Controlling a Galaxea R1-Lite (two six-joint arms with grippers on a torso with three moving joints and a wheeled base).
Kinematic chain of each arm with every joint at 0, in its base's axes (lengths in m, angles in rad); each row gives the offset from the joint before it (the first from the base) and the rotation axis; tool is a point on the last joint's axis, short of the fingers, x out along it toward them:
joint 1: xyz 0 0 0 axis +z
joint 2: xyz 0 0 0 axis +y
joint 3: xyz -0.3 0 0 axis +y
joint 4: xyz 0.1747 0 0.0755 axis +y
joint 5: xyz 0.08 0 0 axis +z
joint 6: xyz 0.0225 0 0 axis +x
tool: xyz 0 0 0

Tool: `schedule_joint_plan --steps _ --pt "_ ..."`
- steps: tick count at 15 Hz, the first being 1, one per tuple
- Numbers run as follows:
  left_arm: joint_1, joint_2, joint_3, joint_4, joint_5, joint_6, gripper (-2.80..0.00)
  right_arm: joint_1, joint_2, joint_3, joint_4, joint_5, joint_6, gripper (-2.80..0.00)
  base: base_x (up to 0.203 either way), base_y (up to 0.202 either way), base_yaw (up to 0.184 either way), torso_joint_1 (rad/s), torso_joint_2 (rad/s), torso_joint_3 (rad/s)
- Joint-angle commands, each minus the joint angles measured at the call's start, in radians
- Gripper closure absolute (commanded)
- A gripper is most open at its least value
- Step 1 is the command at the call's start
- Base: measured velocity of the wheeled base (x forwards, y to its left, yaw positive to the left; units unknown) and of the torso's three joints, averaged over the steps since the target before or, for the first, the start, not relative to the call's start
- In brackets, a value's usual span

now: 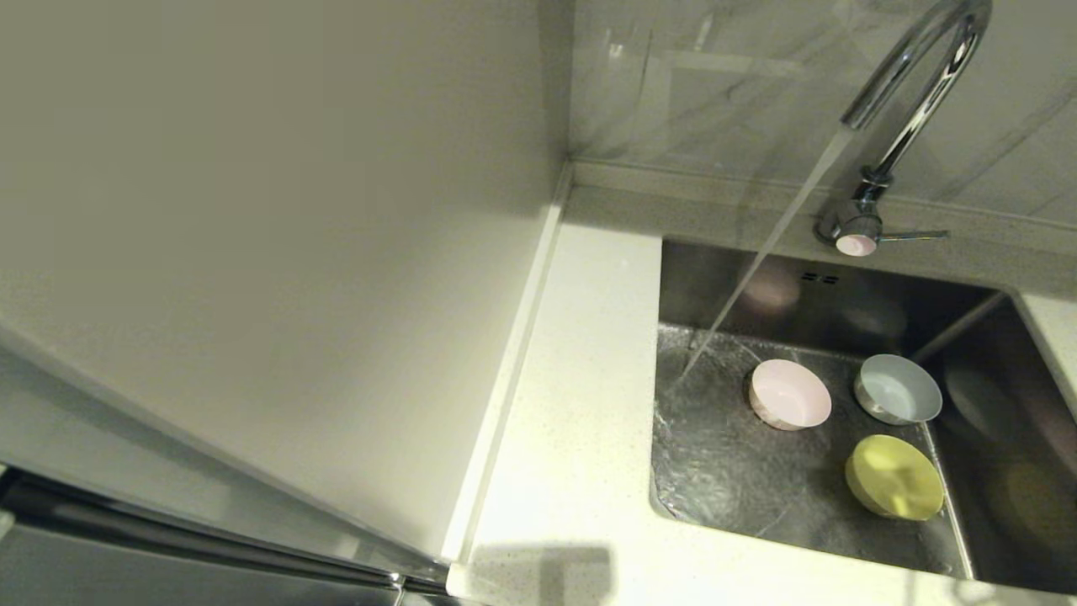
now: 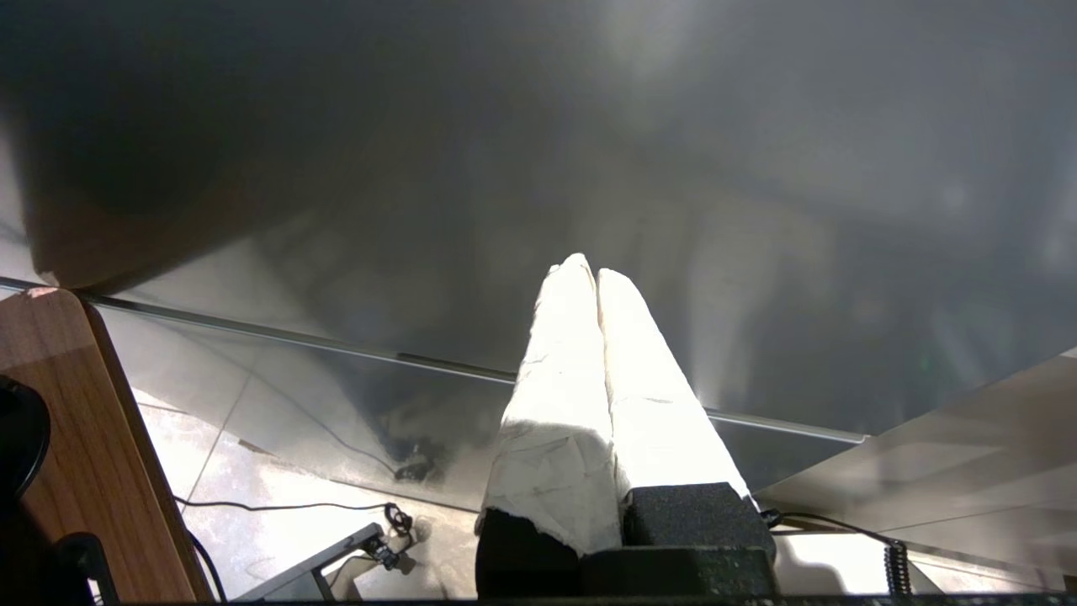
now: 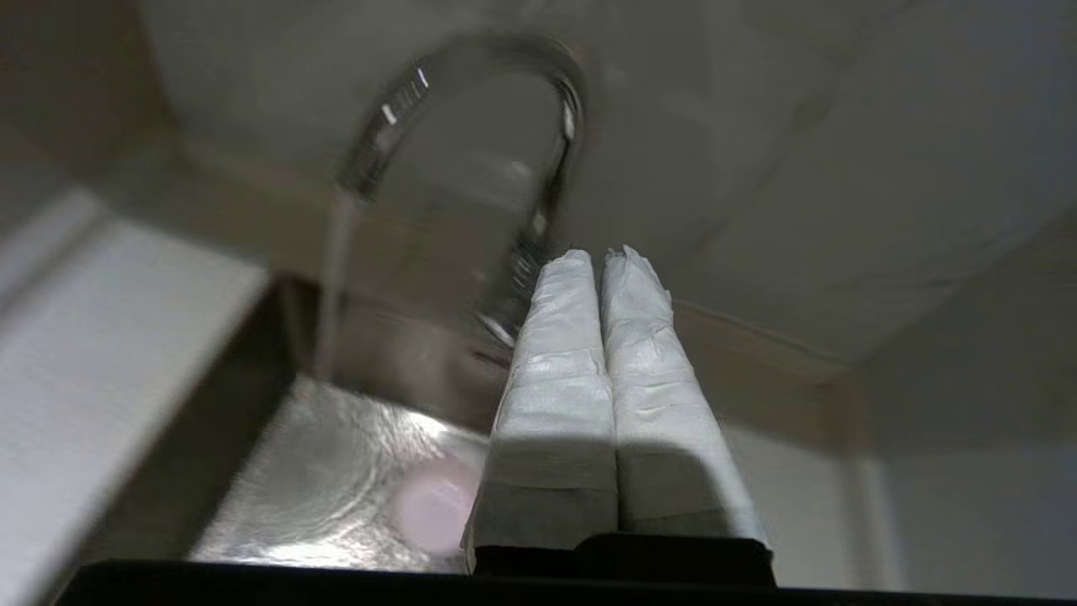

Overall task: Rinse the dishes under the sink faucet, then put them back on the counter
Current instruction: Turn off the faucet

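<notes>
The sink (image 1: 841, 522) is the biggest hazard: its steel walls box in all three bowls, so any reach has to come down from above and lift straight out, and a low swing toward the counter (image 1: 580, 404) would likely clip the rim between them. The counter is a narrow pale strip hemmed by a raised edge against the wall panel (image 1: 252, 252), so set-down room looks tight and a bowl placed near the sink edge could tip back in. The faucet (image 1: 917, 76) arches over the back of the basin; in the right wrist view it stands straight ahead of the right gripper (image 3: 610, 252), beyond the clenched, empty jaws, so an advance on that line risks striking the spout. The water stream (image 1: 757, 261) runs slantwise to the basin floor, landing beside the pink bowl (image 1: 789, 394), which lies below and short of the jaws; the wet steel may let bowls slide when nudged. The grey bowl (image 1: 897, 388) and the yellow bowl (image 1: 893, 476) sit close together near the right wall, leaving little room for a finger between them. The left gripper (image 2: 596, 271) hangs parked away from the sink, jaws pressed together on nothing.
</notes>
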Motion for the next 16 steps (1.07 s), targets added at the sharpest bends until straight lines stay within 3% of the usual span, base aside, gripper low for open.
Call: schedule_joint_plan --steps 1,4,7,12,14,16 --pt "0.000 0.000 0.003 0.000 0.000 -0.001 0.00 -0.003 0.070 -0.021 0.035 -0.040 -0.167 0.00 0.000 0.000 0.000 0.000 0.00 0.000" --pt "0.000 0.000 0.003 0.000 0.000 -0.001 0.00 -0.004 0.113 -0.020 0.052 -0.155 -0.343 0.00 0.000 0.000 0.000 0.000 0.00 0.000" --pt "0.000 0.000 0.003 0.000 0.000 -0.001 0.00 -0.014 0.158 -0.022 0.196 -0.225 -0.471 0.00 0.000 0.000 0.000 0.000 0.00 0.000" --pt "0.000 0.000 0.003 0.000 0.000 -0.001 0.00 -0.075 0.186 -0.025 0.477 -0.230 -0.658 0.00 0.000 0.000 0.000 0.000 0.00 0.000" --pt "0.000 0.000 0.003 0.000 0.000 -0.001 0.00 -0.081 0.207 -0.020 0.540 -0.222 -0.682 0.00 0.000 0.000 0.000 0.000 0.00 0.000" --pt "0.000 0.000 0.003 0.000 0.000 -0.001 0.00 -0.079 0.258 -0.017 0.546 -0.158 -0.680 0.00 0.000 0.000 0.000 0.000 0.00 0.000"
